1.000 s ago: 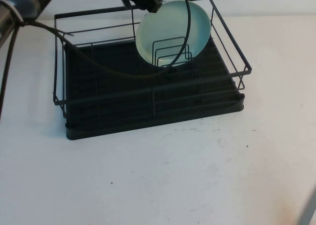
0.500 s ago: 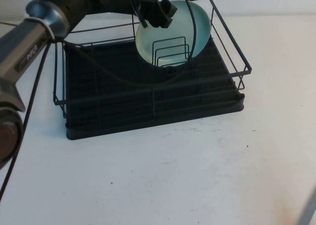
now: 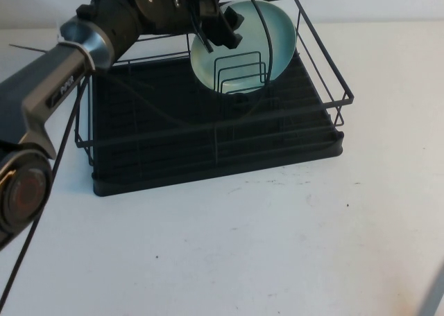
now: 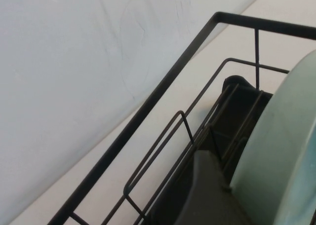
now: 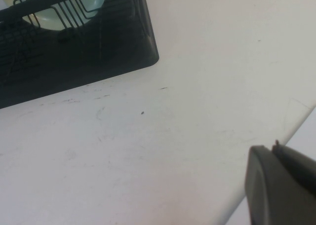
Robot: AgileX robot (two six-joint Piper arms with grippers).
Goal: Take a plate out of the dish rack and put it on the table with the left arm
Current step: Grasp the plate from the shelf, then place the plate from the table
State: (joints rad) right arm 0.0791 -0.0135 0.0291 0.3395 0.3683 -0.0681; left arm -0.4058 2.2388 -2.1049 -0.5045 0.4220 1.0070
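The pale mint-green plate (image 3: 253,42) stands upright in the wire dividers at the back right of the black dish rack (image 3: 208,132). My left gripper (image 3: 222,25) reaches in from the left and sits at the plate's upper left rim. It is open, with the rim between the jaws. In the left wrist view one dark finger (image 4: 205,185) lies against the back of the plate (image 4: 276,156); the other finger is hidden behind the plate. My right gripper (image 5: 275,148) is shut and empty, low over the table's (image 3: 277,247) right edge.
The rack's top wire rail (image 4: 148,111) runs close beside the left gripper. A black cable (image 3: 267,59) loops in front of the plate. White table lies in front of the rack and to its right. A sliver of the right arm (image 3: 433,295) shows at the bottom right.
My left arm has swung further into view from the left and come down, bringing the gripper lower onto the plate's rim. The plate and the rack have not moved.
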